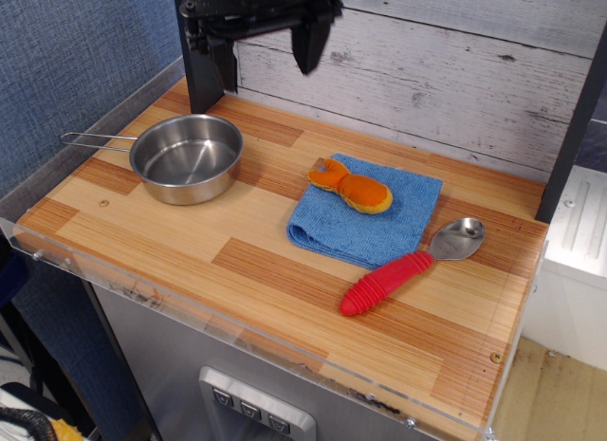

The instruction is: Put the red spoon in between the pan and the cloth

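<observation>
The red spoon (410,267) lies on the wooden table at the right of the blue cloth (365,211), its ribbed red handle toward the front and its silver bowl toward the back right. The steel pan (186,156) sits at the left, its wire handle pointing left. My gripper (268,54) hangs high at the back, above and behind the pan, with its two dark fingers wide apart and nothing between them. It is far from the spoon.
An orange plush toy (351,187) lies on the far part of the cloth. A dark post (196,71) stands behind the pan. A clear plastic rim (190,303) edges the table front. A whitewashed plank wall (455,71) closes the back.
</observation>
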Robot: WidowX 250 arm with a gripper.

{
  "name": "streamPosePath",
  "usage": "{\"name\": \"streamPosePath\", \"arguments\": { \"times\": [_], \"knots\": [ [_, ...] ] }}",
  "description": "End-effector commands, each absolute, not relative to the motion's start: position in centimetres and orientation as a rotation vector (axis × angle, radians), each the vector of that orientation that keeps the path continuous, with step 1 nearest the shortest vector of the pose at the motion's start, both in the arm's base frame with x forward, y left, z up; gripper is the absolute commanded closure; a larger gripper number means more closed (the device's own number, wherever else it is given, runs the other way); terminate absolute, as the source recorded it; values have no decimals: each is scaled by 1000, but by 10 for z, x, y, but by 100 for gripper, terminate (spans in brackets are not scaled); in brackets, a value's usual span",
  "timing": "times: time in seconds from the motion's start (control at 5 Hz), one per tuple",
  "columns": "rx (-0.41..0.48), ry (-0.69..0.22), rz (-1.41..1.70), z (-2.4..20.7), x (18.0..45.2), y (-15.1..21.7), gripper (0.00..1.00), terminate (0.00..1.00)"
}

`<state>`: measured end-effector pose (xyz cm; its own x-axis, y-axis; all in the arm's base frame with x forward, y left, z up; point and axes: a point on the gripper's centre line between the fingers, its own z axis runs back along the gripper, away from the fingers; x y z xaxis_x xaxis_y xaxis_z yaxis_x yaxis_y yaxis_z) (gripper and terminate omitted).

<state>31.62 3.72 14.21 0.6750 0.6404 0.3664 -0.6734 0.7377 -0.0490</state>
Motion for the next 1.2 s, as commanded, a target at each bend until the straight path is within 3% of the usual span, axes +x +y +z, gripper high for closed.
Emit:
{"name": "streamPosePath", "arguments": {
  "times": [0.0, 0.4, 1.0],
  "knots": [
    [-8, -292, 257, 131, 299, 1, 0, 0],
    [-40, -194, -242, 89, 293, -37, 0, 0],
    [-25, -118, -497, 48, 277, -76, 0, 0]
  ]
}}
